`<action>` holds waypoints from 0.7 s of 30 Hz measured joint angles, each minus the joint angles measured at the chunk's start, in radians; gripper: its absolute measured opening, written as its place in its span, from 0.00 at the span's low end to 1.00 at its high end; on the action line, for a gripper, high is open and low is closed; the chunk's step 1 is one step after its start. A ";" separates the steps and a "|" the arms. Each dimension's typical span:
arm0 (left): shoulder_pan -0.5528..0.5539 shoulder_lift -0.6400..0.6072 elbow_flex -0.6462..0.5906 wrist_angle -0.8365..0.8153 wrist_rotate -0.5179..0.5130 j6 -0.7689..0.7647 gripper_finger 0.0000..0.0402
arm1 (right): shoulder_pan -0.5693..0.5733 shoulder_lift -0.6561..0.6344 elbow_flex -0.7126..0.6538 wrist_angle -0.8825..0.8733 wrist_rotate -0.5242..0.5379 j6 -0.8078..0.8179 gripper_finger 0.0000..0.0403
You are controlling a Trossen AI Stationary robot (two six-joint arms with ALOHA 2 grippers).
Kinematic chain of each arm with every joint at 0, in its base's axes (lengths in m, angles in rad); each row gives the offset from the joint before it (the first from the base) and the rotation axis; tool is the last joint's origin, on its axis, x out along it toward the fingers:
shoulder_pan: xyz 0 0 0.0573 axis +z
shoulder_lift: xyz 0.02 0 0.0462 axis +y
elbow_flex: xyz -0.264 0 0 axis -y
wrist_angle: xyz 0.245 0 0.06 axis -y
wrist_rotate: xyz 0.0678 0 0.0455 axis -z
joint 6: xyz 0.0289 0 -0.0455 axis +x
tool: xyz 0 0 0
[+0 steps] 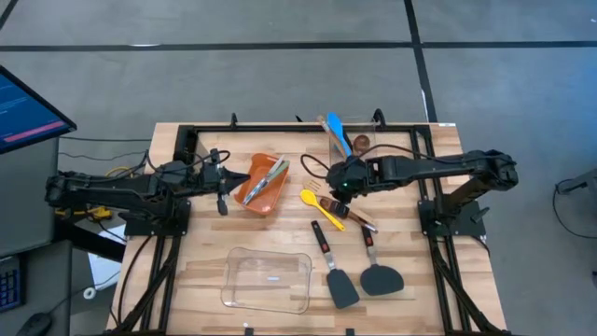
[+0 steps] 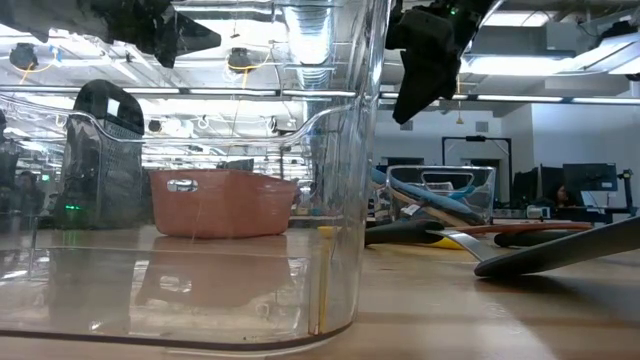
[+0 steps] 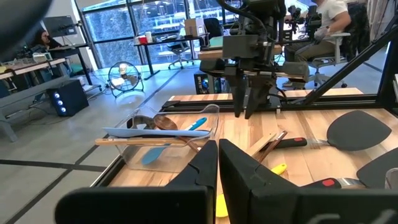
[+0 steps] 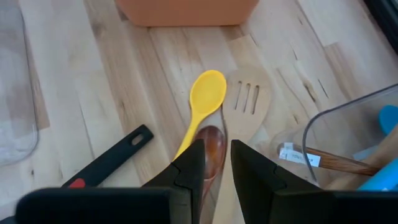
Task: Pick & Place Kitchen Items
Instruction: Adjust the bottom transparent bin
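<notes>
I am running this from a robotics lab in an open-plan office: wooden desk (image 1: 280, 257) on a smooth grey floor, monitor (image 1: 28, 107) upper left, office chairs (image 3: 180, 53) and a floor fan (image 3: 123, 78) in front of the windows.

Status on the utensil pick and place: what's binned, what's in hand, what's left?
Done: a couple of slim tools lie in the orange bin. In hand: nothing visibly held; the right pincer hovers slightly open above the yellow spoon, slotted turner and a brown wooden spoon. The left pincer waits shut beside the bin. Left: those, plus two black spatulas.
</notes>
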 joint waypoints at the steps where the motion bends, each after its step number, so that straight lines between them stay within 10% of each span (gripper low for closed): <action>1: 0.000 0.000 0.000 0.000 0.000 0.000 0.01 | -0.001 0.000 0.000 0.000 0.000 0.000 0.18; 21: 0.000 0.000 0.000 0.005 0.002 0.000 0.01 | 0.006 0.000 0.000 0.164 0.000 0.089 0.18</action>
